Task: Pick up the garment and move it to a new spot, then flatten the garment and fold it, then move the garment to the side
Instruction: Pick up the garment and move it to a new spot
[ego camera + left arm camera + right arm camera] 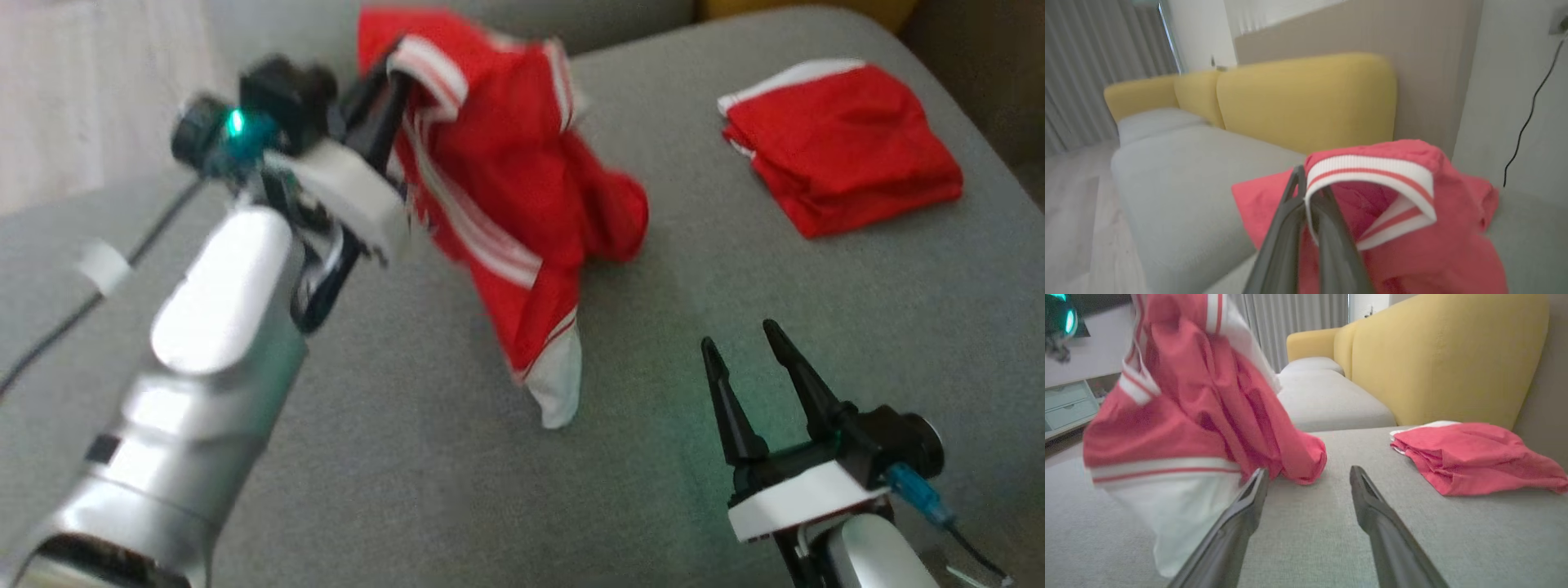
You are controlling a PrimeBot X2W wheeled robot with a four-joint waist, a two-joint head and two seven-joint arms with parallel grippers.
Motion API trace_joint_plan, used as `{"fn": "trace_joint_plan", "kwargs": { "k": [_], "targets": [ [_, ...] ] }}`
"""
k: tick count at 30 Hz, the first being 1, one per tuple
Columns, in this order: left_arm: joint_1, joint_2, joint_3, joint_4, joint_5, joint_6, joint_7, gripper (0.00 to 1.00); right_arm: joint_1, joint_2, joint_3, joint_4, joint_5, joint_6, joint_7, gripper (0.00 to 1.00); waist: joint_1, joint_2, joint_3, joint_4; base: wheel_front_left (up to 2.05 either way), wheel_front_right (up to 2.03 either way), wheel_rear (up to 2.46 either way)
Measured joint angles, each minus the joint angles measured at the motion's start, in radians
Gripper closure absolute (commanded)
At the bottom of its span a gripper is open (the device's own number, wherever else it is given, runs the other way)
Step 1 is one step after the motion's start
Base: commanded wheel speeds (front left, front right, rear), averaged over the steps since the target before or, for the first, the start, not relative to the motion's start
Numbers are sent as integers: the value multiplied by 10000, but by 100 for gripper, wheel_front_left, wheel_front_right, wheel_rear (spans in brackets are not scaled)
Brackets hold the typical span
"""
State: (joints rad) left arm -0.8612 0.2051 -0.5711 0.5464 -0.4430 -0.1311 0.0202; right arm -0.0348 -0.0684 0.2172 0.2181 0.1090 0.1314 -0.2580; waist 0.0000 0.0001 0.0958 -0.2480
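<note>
A red garment [506, 180] with white stripes hangs in the air above the grey cushion [457, 490], its white end dangling just over the surface. My left gripper [398, 69] is shut on its white-and-red ribbed band [1372, 171], holding it up. The left wrist view has my left gripper [1303, 183] pinching that band, red cloth [1433, 245] draped below. My right gripper [741, 343] stands open low at the right, nothing between its fingers. From the right wrist, my right gripper [1308, 475] points at the cushion, with the hanging garment [1188, 416] to the left of its fingers.
A second red garment [841, 147] lies folded at the far right of the cushion, also seen as a folded pile [1474, 453]. Yellow sofa backs [1445, 355] rise behind. A black cable [90, 302] runs along the left. A drawer unit [1067, 408] stands off the cushion.
</note>
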Motion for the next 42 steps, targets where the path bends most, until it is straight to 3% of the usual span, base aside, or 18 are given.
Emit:
{"fn": "trace_joint_plan", "kwargs": {
  "k": [2,3,4,8,13,21,30,33,42],
  "targets": [
    [325,-40,-100,667,61,201,-278,100,-119,46,15,2,69,0,0,0,4,0,321,-137,0,0,0],
    [325,-40,-100,667,61,201,-278,67,-119,46,15,2,69,0,0,0,4,0,321,-137,0,0,0],
    [527,-44,-105,1078,146,384,-523,0,-222,69,13,4,69,0,0,0,4,0,485,-198,0,0,0],
    [1284,-525,-46,2562,132,894,-1971,0,-422,138,-167,38,69,0,0,0,5,0,1015,-259,0,0,0],
    [1947,-1321,368,2723,-56,1390,-2696,0,-304,150,-562,224,69,0,0,0,3,0,980,295,0,0,0],
    [5237,-1519,1781,-255,464,2073,-2725,0,347,186,-1133,437,67,0,0,0,0,0,111,1720,0,0,0],
    [8749,-1521,2869,-3010,2057,2378,-2725,0,1211,213,-1348,464,167,0,0,0,-3,0,-1158,2712,0,0,0],
    [9413,-1521,3060,-3275,2560,2378,-2725,0,1583,217,-1409,460,336,0,0,0,-3,0,-1485,2921,0,0,0],
    [9935,-1517,3342,-3413,2562,2368,-2725,0,1928,232,-1358,562,380,0,0,0,0,0,-1960,3086,0,0,0]
  ]
}}
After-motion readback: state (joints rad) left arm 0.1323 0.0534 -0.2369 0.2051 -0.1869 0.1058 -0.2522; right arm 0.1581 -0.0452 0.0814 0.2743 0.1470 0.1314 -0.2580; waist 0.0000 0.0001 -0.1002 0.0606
